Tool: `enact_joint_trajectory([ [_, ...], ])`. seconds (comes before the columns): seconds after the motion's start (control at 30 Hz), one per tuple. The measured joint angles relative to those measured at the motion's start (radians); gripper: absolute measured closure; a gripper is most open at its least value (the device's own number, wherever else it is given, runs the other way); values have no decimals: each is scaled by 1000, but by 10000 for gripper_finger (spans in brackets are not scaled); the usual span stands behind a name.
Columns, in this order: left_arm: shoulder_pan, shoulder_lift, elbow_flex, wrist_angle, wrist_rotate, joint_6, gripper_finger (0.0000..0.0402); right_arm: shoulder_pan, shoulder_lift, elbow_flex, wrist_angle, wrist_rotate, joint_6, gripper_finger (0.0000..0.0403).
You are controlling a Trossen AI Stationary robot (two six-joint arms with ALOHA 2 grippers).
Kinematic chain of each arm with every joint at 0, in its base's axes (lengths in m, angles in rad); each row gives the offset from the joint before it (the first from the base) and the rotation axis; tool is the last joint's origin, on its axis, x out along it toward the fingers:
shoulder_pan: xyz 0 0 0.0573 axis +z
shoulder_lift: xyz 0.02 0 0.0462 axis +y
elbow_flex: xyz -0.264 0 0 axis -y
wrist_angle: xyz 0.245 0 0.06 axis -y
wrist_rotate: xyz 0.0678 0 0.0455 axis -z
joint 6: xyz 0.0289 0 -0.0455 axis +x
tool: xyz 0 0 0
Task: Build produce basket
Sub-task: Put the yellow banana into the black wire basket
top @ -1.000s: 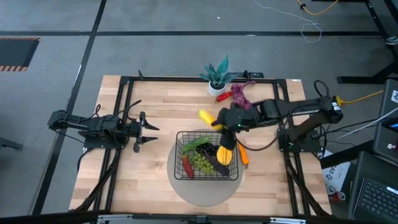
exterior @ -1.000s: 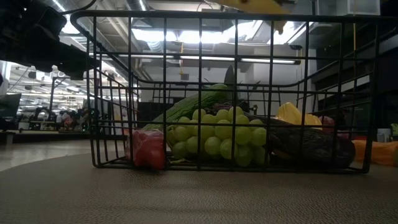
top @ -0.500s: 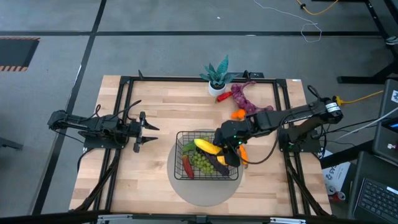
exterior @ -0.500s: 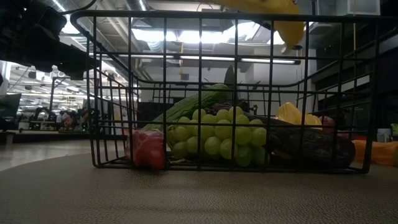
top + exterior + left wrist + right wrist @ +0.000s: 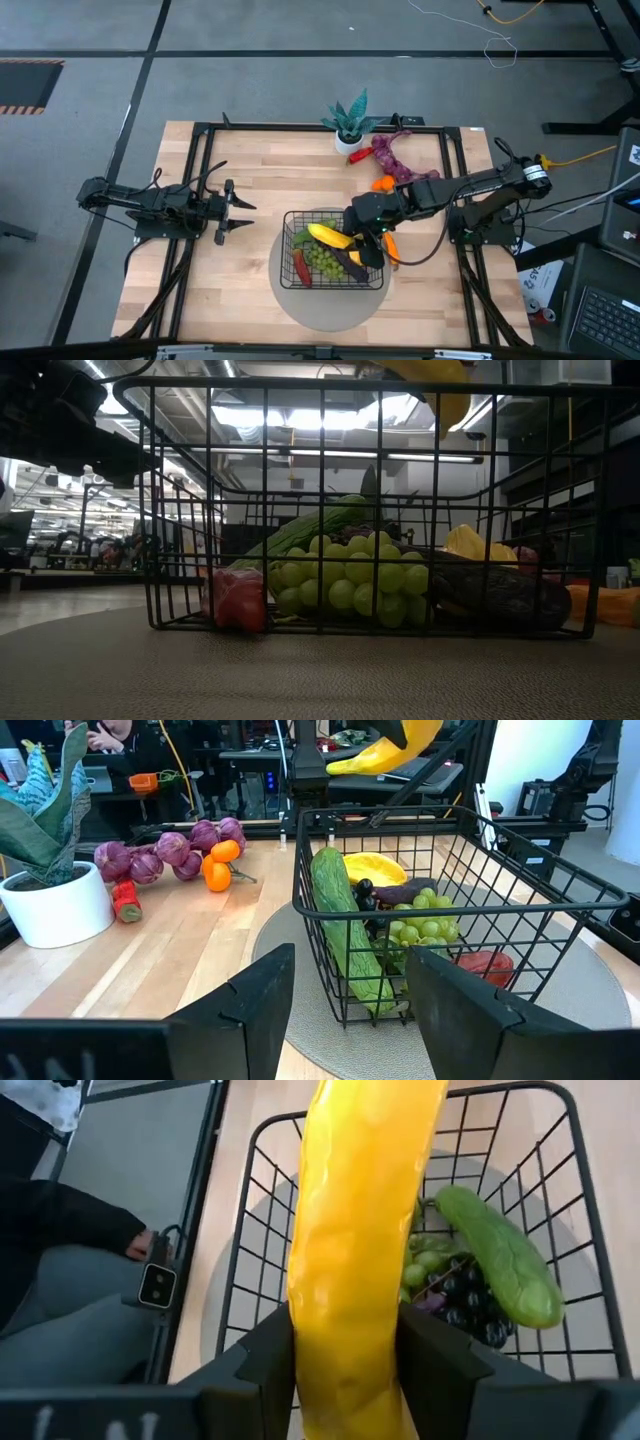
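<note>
The yellow banana [image 5: 328, 237] hangs over the black wire basket [image 5: 285, 250], with my right gripper [image 5: 353, 236] shut on it. In the low view the banana [image 5: 440, 380] shows just above the basket's top rim. Inside the basket lie a cucumber [image 5: 340, 920], green grapes [image 5: 350, 575], dark grapes [image 5: 465, 1315], a red pepper [image 5: 238, 600], an eggplant [image 5: 352, 265] and a yellow piece [image 5: 372, 868]. My left gripper [image 5: 232, 208] waits open, level, at the table's left. My right gripper pinches the banana between its two fingers [image 5: 265, 1365], on its two sides [image 5: 350, 1350] near its right-hand end. It comes slanting down from the table's right, and the banana runs on ahead of the fingers. The banana is tilted, free end [image 5: 335, 765] higher, clear of the basket's contents.
The basket stands on a round grey disc [image 5: 320, 305]. A carrot [image 5: 392, 250] lies just right of the basket. At the back stand a potted plant [image 5: 350, 125], a purple lumpy string [image 5: 385, 150] and an orange [image 5: 383, 183]. Bare wood lies between my left gripper and the basket.
My right gripper has carried the banana from beyond the basket's far side toward the near edge and down, tipping more downward. The banana now hangs over the basket's middle instead of over the bare table.
</note>
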Motion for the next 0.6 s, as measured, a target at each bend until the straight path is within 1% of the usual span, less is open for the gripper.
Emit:
enact_joint_trajectory([
  [0.47, 0, 0, 0, 0, 0, 0, 214, 0, 0, 0, -5, 1, 9, 249],
  [0.6, 0, 0, 0, 0, 0, 0, 214, -2, 0, 0, -6, 0, -45, 249],
])
